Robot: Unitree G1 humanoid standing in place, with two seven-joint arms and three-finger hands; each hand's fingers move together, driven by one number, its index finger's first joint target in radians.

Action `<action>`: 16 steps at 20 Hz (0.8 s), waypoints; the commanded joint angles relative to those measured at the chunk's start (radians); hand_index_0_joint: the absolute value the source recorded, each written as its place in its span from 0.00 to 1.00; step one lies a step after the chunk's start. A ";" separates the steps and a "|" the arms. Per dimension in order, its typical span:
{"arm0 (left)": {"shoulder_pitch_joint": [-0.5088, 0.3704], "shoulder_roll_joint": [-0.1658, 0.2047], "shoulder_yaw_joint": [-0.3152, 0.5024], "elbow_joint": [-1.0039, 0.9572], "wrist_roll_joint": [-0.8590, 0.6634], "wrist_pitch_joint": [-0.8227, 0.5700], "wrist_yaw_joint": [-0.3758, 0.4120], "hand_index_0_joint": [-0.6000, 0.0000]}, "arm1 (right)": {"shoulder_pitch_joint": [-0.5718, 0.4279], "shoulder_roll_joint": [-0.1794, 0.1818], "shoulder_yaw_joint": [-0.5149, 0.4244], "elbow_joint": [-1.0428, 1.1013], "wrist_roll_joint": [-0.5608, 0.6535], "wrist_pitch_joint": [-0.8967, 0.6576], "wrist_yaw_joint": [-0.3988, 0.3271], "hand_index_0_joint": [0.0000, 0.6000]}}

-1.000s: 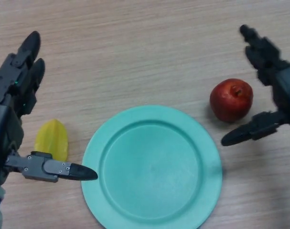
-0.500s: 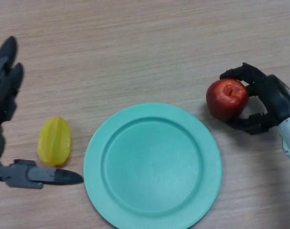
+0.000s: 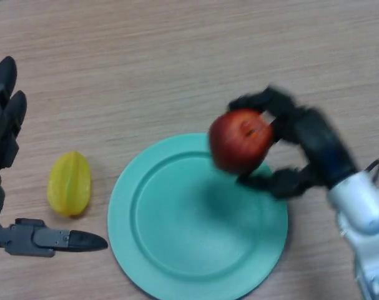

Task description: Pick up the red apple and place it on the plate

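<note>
A red apple (image 3: 239, 140) hangs over the upper right rim of the teal plate (image 3: 177, 250), held off the table. My right hand (image 3: 305, 140) comes in from the right and is shut on it, fingers curled over its top and thumb under its lower side. At the far left my left hand (image 3: 5, 144) stays open, fingers straight, thumb pointing toward the plate's left edge, holding nothing.
A yellow starfruit (image 3: 68, 182) lies on the wooden table (image 3: 177, 62) between my left hand and the plate.
My right hand closed on the apple where it stood right of the plate, then lifted it and carried it left over the plate's rim. The left hand drew slightly left.
</note>
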State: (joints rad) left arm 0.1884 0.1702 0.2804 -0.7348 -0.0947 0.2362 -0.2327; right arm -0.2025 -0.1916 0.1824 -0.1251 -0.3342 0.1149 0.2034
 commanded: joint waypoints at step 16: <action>0.058 0.020 0.021 -0.168 -0.003 -0.072 0.027 1.00 | -0.008 0.002 0.020 -0.406 0.143 0.258 0.064 0.00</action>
State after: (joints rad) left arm 0.2562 0.1702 0.2646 -0.8389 -0.0936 0.2501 -0.2325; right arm -0.1731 -0.1907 0.2469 -0.4862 -0.2087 0.4659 0.2781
